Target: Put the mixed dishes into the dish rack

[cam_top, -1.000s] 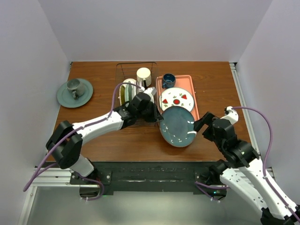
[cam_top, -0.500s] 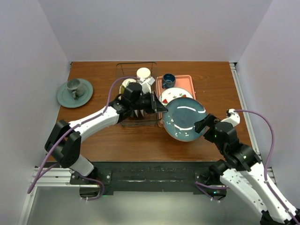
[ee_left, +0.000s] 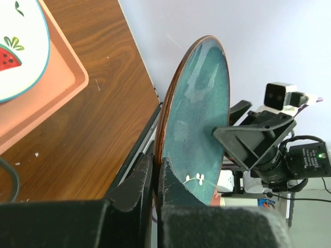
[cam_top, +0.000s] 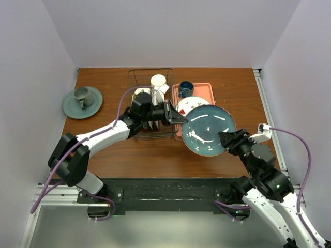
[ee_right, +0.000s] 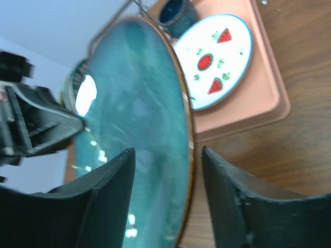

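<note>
A dark teal plate (cam_top: 208,130) with small white marks is held up off the table, tilted, in front of the pink tray. My left gripper (cam_top: 182,120) is shut on its left rim; in the left wrist view both fingers pinch the rim of the plate (ee_left: 199,113). My right gripper (cam_top: 225,140) is open and straddles the plate's near-right rim (ee_right: 134,119), with a gap on each side. The dish rack (cam_top: 150,71) stands at the back centre with a cream mug (cam_top: 159,82) in it; my left arm covers much of it.
A pink tray (cam_top: 208,92) right of the rack carries a white strawberry plate (cam_top: 186,107) and a dark blue cup (cam_top: 186,89). A grey-green cup on its saucer (cam_top: 83,101) sits at the far left. The table's edge is close behind my right arm.
The left gripper raised the teal plate higher and swung it up and to the right. The right gripper moved in over the plate's rim and its jaws narrowed.
</note>
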You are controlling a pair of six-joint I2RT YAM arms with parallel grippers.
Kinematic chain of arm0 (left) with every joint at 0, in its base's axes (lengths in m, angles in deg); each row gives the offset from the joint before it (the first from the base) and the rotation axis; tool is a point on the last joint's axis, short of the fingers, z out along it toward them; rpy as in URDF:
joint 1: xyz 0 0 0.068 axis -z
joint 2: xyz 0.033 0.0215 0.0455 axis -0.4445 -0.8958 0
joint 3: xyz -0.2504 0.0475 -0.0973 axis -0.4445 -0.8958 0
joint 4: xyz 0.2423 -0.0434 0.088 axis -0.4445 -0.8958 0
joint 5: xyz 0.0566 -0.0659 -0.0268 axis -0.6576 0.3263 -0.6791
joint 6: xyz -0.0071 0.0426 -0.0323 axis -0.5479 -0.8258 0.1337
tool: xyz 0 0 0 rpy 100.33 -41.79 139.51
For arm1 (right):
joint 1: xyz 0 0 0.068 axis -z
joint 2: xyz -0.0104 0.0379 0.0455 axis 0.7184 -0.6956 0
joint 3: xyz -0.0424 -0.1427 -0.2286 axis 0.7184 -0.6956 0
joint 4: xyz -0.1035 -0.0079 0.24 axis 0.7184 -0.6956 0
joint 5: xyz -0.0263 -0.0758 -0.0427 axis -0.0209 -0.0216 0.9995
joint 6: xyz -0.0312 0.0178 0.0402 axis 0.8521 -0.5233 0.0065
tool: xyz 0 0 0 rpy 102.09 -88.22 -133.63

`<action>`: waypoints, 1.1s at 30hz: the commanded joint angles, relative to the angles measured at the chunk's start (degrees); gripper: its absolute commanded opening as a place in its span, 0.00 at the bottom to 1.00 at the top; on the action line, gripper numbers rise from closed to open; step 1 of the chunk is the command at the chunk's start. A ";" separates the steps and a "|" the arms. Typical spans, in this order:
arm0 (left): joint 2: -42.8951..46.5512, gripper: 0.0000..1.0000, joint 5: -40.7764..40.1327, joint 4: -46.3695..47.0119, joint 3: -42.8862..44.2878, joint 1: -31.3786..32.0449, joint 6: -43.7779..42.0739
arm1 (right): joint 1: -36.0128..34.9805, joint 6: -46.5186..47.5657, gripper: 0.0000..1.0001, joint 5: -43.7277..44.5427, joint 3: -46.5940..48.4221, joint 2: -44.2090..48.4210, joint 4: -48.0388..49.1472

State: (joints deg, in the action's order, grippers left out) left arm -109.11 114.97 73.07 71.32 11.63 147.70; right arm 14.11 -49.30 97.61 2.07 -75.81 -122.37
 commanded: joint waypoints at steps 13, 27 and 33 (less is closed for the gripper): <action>6.80 0.33 8.92 11.93 1.48 0.12 -2.42 | 0.00 -0.69 0.00 -2.56 6.72 4.12 6.88; 5.40 0.58 12.96 8.51 1.74 0.92 -14.46 | 0.08 2.30 0.00 -11.35 12.18 -1.41 11.10; 3.63 0.46 17.09 9.30 1.39 1.35 -16.58 | 0.00 3.70 0.00 -14.07 12.09 -2.73 13.38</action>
State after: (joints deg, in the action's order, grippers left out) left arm -104.89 126.88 79.36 70.47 11.87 134.24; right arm 14.35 -45.12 89.50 10.51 -77.65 -121.37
